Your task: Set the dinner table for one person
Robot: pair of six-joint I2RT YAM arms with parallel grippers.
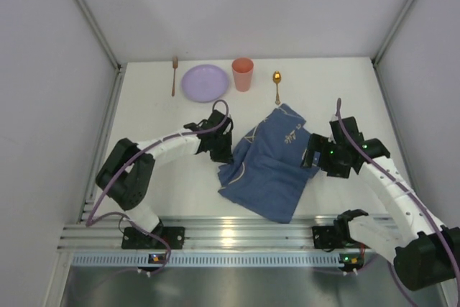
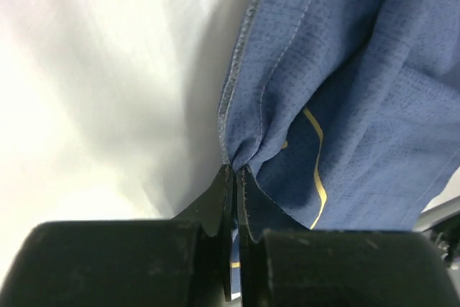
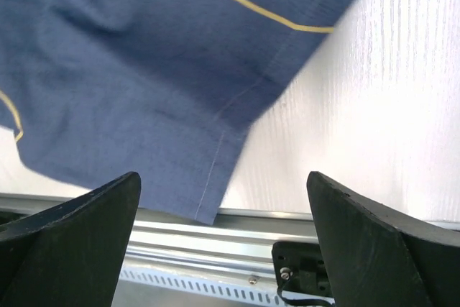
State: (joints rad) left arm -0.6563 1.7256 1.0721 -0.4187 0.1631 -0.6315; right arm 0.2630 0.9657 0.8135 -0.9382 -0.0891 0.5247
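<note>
dinner table (image 1: 183, 186) holds cloth (image 1: 269, 170); left end effector (image 2: 236, 174) pinches it, right end effector (image 3: 223, 177) spread.

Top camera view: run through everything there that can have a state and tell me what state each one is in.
left hand: shut, pinching an edge of the placemat
right hand: open, holding nothing
placemat: rumpled, partly folded over itself, not spread flat
plate: flat, right side up, nothing on it
cup: upright
fork: lying flat, untouched
spoon: lying flat, untouched
</note>
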